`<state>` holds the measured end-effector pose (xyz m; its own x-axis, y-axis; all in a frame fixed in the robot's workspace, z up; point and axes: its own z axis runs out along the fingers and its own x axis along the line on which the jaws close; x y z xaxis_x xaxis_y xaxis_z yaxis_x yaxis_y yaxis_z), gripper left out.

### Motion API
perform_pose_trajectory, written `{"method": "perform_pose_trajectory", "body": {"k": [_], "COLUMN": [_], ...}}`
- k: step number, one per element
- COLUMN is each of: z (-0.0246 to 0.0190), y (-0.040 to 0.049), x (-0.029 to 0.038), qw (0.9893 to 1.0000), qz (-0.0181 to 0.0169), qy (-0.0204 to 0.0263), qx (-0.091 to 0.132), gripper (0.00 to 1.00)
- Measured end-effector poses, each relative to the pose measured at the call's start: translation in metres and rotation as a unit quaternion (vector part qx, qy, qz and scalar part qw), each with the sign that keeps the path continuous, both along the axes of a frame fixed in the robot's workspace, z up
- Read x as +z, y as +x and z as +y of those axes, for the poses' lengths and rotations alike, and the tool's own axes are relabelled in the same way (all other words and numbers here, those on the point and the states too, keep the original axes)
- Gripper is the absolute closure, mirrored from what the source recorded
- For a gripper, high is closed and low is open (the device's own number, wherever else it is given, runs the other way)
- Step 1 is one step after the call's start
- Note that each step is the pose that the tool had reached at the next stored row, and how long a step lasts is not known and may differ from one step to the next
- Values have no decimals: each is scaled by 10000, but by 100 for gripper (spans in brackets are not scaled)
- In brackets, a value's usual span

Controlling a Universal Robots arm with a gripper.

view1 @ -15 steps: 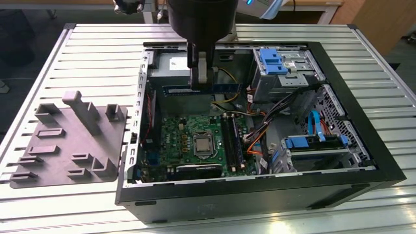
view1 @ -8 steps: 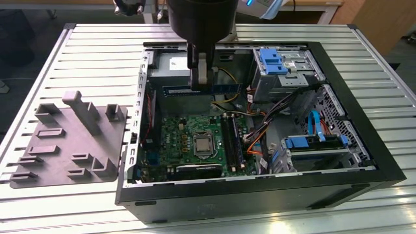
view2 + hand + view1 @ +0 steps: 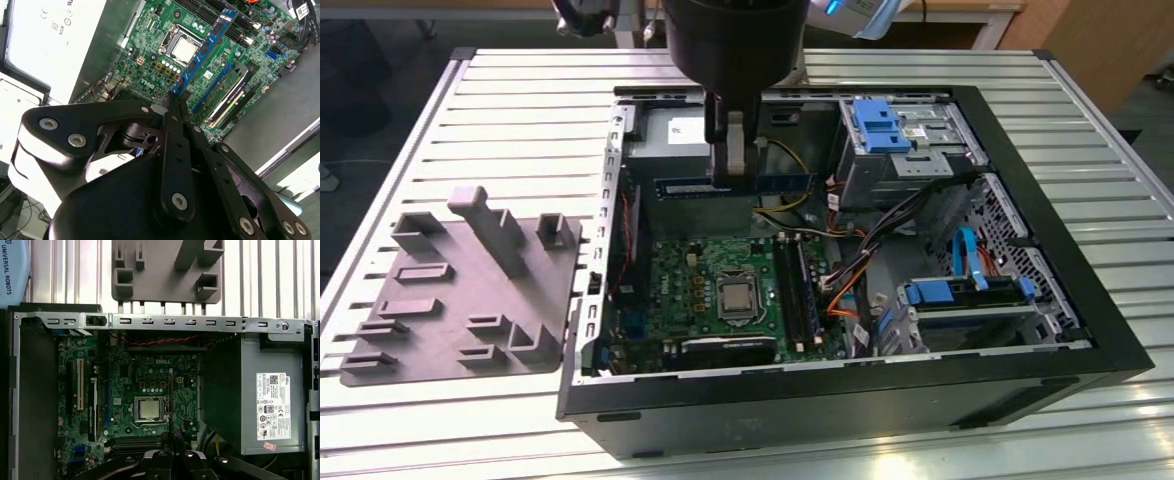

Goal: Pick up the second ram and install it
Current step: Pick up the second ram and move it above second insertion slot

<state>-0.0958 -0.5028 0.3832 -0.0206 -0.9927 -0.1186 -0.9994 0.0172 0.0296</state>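
Your claw [image 3: 171,102], closed tight on the second ram [image 3: 202,49], holds it above the motherboard [image 3: 150,47]: the pickup is done, the stick not yet seated.

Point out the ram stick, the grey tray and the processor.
second ram [image 3: 204,48], second wrist view, middle of its board
grey tray [image 3: 454,300], exterior view, flat base
processor [image 3: 150,409], first wrist view, centre of its metal lid

one ram [image 3: 205,47] in claw [image 3: 174,102], one tray [image 3: 443,300]

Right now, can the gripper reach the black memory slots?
Probably yes: the case lies open, and nothing shows between the memory slots and the gripper, shut on the second ram.
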Motion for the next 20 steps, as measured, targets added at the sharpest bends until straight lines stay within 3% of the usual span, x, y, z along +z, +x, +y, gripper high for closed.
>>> {"method": "perform_pose_trajectory", "body": {"k": [20], "z": [0], "y": [0], "x": [-54], "qw": [10000], "qz": [0], "qy": [0], "qx": [0], "gripper": [88]}}
